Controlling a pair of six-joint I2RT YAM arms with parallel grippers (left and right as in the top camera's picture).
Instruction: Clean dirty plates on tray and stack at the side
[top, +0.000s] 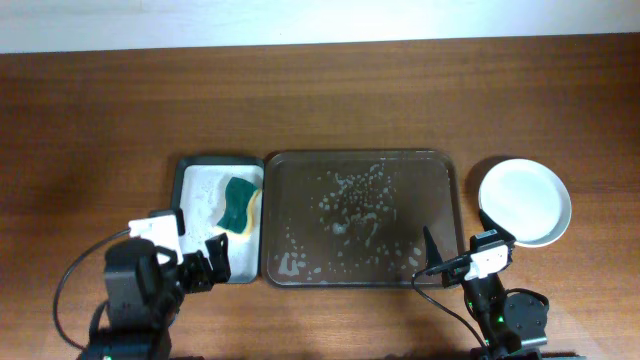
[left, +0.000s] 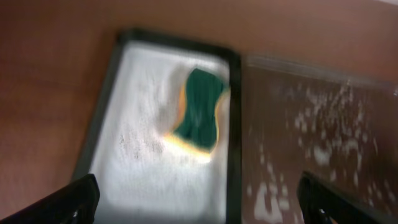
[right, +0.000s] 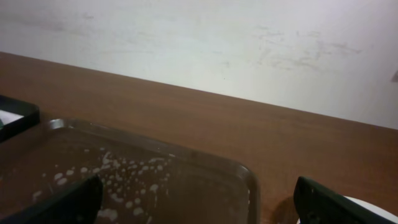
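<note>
The dark brown tray lies mid-table, holding only white foam spots; it also shows in the right wrist view and the left wrist view. The plates sit to its right as a clean white stack; how many are stacked I cannot tell. A sliver of them shows in the right wrist view. My left gripper is open and empty over the near end of the grey tray. My right gripper is open and empty at the brown tray's near right corner.
The smaller grey tray with white lining stands left of the brown tray. A green and yellow sponge lies in it, also in the left wrist view. A pale wall is behind the table.
</note>
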